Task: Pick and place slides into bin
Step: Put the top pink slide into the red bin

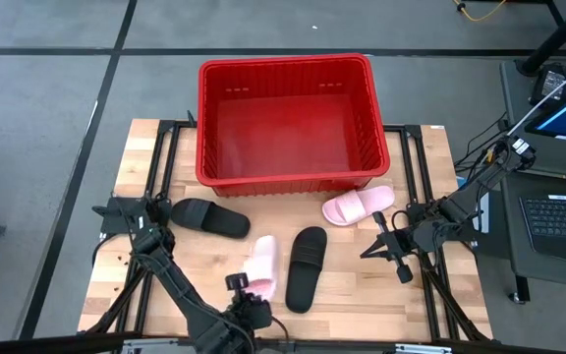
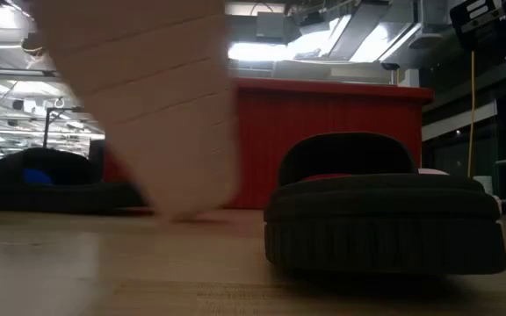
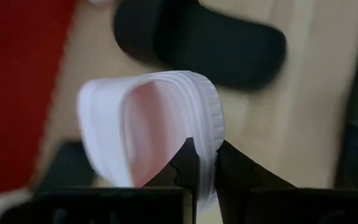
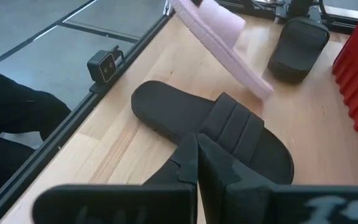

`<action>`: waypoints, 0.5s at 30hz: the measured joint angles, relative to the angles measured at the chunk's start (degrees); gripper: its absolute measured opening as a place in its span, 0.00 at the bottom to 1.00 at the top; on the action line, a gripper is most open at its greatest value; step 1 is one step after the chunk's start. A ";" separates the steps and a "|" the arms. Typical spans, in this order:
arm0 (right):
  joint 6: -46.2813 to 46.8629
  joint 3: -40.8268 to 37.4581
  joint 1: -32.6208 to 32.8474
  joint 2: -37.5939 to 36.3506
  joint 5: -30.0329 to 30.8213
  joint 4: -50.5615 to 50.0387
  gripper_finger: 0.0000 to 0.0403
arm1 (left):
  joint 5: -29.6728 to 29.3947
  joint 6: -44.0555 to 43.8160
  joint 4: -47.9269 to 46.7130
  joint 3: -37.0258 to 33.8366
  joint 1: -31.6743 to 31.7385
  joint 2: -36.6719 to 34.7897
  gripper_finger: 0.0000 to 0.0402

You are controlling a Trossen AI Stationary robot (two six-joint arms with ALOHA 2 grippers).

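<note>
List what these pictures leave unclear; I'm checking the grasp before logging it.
- Low view: lifted pink slide, blurred and close, hides the bin's left part; the bin's inside is unseen.
- Low view: middle black slide mostly covers the other pink slide.
- Left wrist view: left tool pinches the slide's rim; everything beyond is blurred.
- Right wrist view: waiting right tool covers part of that black slide.
</note>
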 joint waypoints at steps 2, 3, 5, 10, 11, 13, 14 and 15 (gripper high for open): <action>-0.02 0.01 0.01 0.00 0.00 0.00 0.01 | -4.21 3.02 -0.01 0.00 0.58 0.00 0.06; -0.02 0.02 0.01 0.01 0.01 0.00 0.01 | -6.42 4.39 -0.01 0.00 0.86 0.00 0.06; -0.02 0.01 0.00 0.00 0.02 0.00 0.01 | -11.10 7.80 -0.05 0.00 1.44 0.00 0.06; -0.02 0.00 0.02 0.00 0.02 0.00 0.01 | -20.21 14.46 -0.16 0.00 2.52 0.00 0.06; -0.02 0.02 0.01 0.00 0.02 0.00 0.01 | -22.47 15.32 -0.14 0.00 2.73 0.00 0.06; -0.09 0.00 0.01 0.01 0.01 0.00 0.01 | -27.43 17.69 -0.14 0.00 2.99 0.00 0.06; -0.09 0.01 0.00 0.00 0.02 0.00 0.01 | -29.94 19.03 -0.13 0.00 3.19 0.00 0.06; -0.09 0.01 0.01 0.01 0.02 0.02 0.01 | -32.23 20.35 -0.14 0.01 3.45 0.00 0.06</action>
